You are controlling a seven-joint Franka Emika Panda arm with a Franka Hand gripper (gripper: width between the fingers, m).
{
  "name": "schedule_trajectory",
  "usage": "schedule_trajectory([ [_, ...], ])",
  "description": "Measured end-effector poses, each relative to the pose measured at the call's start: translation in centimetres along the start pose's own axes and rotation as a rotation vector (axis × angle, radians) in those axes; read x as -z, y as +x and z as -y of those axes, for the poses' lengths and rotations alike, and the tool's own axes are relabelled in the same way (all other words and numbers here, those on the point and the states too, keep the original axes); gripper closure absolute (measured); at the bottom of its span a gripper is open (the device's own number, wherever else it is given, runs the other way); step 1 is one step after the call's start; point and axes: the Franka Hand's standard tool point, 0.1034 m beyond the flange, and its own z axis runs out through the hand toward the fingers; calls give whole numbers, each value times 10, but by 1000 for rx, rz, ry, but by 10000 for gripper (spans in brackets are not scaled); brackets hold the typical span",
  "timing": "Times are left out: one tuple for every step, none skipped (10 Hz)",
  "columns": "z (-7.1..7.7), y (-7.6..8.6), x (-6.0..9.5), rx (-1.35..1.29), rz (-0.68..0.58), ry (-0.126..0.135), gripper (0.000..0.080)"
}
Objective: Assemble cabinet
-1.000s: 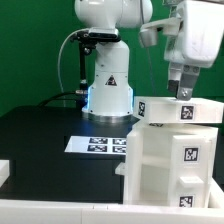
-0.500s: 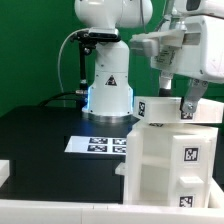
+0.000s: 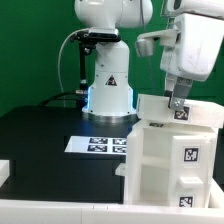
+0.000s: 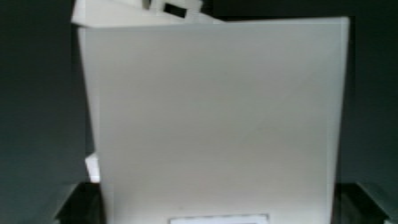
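— Where are you sitting right now?

— I'm hanging my end effector (image 3: 179,103) over the top of the cabinet (image 3: 172,160), which is standing tall on the black tabletop (image 3: 45,135) at the exterior view's right. My fingers are reaching down at the flat top panel (image 3: 182,111), the piece with the small square tags along its edge.

— Are you gripping it?

— Yes. The fingers are sitting right at the panel's upper face, and they are clamped on it. My wrist camera is filling up with a broad white face of the cabinet (image 4: 210,120) with the fingertips at the bottom corners.

— Why come in from above?

— I'm judging that the top panel needs seating squarely on the box walls, so a vertical approach is keeping it level. The marker board (image 3: 98,145) is lying flat beside the cabinet, apart from my work.
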Motion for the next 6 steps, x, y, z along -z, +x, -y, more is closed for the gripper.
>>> schedule_trajectory([
  [0, -1, 0, -97, -1, 0, 246],
  [-1, -3, -1, -231, -4, 0, 246],
  [1, -3, -2, -394, 2, 8, 246],
  [4, -1, -2, -526, 11, 20, 246],
  [6, 0, -2, -682, 28, 45, 246],
  [7, 1, -2, -836, 54, 99, 245],
])
